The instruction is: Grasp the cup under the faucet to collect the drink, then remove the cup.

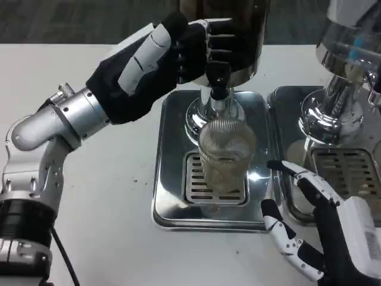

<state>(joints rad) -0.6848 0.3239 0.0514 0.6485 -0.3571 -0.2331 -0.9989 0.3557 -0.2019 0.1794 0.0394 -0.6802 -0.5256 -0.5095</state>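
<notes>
- the white table (113, 196) carries two shiny drip trays side by side; the one that matters is the middle tray (172, 196), with a dark dispenser (229, 36) standing at its back; a second dispenser (348, 65) stands on the tray to the right
- left hand (169, 56) is up at the dispenser body, fingers spread and laid against its dark side right by the black tap lever (218, 76); it isn't holding anything as far as I can see; whether a fingertip is actually on the lever, can't tell from this angle
- right hand (306, 220) is held above the table just right of the tray, fingers apart and empty, near the cup but not touching it
- the ribbed clear cup (226, 156) stands upright on the tray's grate, right under the faucet; looks like some pale drink in the bottom, hard to be sure
- so my read is the step is filling; to do it well I'd have the right hand wrap the cup first so it can't slide on the grate; then the left works the lever gently and lets go before the cup gets full; lift straight out only after the flow stops
</notes>
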